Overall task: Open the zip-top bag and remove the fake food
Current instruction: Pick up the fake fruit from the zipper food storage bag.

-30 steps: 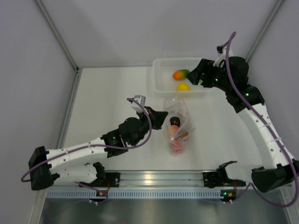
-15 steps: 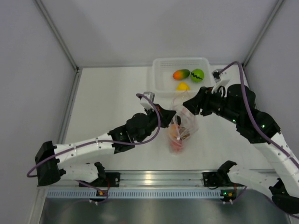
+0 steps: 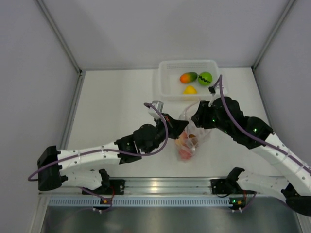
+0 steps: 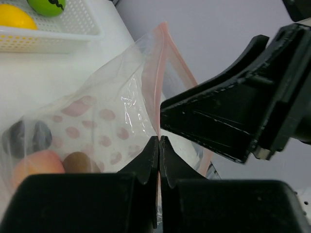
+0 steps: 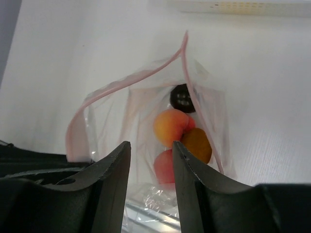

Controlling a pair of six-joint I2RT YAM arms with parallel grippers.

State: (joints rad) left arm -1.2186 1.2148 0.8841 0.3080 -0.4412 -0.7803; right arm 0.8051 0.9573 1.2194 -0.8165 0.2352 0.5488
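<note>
Top external view first: the left gripper (image 3: 179,127) and the right gripper (image 3: 198,118) meet over the zip-top bag (image 3: 190,132), which sits right between them, one on each side of its mouth. Left wrist view now, and that left gripper (image 4: 159,141) is clenched tight, fingertips pressed together with the bag's pink zip strip (image 4: 163,63) pinched at the very tip. The clear film billows away to its left. The right gripper's black finger looms just beside that strip, on the other side.

Over to the right wrist view: the right gripper (image 5: 151,148) has its jaws parted, a clear gap between them, nothing visibly pinched. Straight ahead of it gapes the bag's mouth, and inside lies the fake food (image 5: 170,127): a peach-orange piece, a dark purple one (image 5: 183,98) beyond it, a brown one (image 5: 197,144) and a pink-red one (image 5: 164,167) nearest the fingers.

Beyond both grippers stands the white tray (image 3: 159,82), holding a mango (image 3: 188,77), a green fruit (image 3: 205,77) and a yellow fruit (image 3: 190,90).
</note>
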